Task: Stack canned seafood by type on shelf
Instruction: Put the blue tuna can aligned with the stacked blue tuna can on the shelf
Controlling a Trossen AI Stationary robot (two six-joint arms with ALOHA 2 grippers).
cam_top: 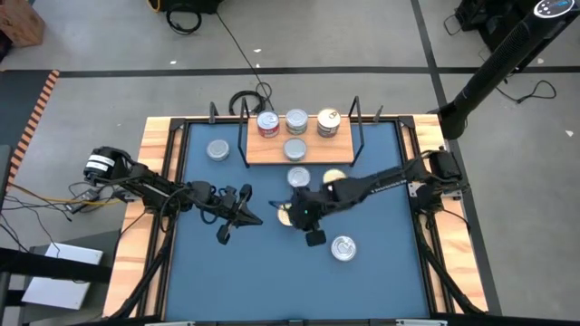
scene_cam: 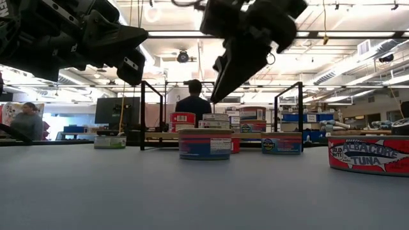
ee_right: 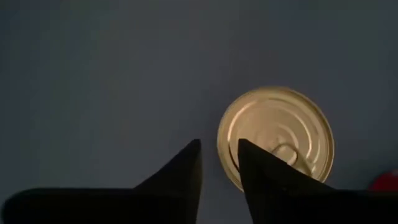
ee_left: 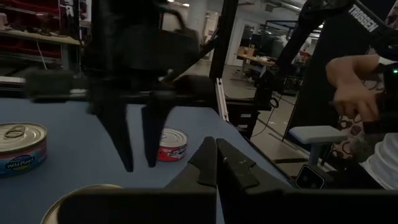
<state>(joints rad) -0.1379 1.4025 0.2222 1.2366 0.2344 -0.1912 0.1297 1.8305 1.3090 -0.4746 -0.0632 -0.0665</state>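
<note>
High view: the shelf (cam_top: 299,149) is lying at the far side of the blue table (cam_top: 381,272), its black wire uprights standing at both ends. It is carrying four tins: a red-sided tin (cam_top: 267,124), a silver tin (cam_top: 296,120), a gold-topped tin (cam_top: 328,123) in the back row, and a silver tin (cam_top: 294,149) in front of them. Off the shelf, a loose silver tin (cam_top: 217,150) is sitting just left of it, another silver tin (cam_top: 298,177) just in front of it, and a pull-tab tin (cam_top: 343,247) nearer the table's front. The left gripper (cam_top: 237,217) is hovering over bare table, left of centre. The right gripper (cam_top: 302,217) is hanging over the table's middle, beside a gold tin (cam_top: 333,176).

Low view: both arms are hanging above the surface, holding nothing. A tuna tin (scene_cam: 368,155) is standing at the right, a blue-labelled tin (scene_cam: 205,144) at centre.

Left wrist view: the left gripper's fingers (ee_left: 202,163) are pressing together, empty. A red-sided tin (ee_left: 171,145) and a blue-labelled tin (ee_left: 22,147) are resting on the table.

Right wrist view: the right gripper (ee_right: 219,163) is standing slightly spread, pinching nothing, above a gold-lidded tin (ee_right: 275,134) on the table.
</note>
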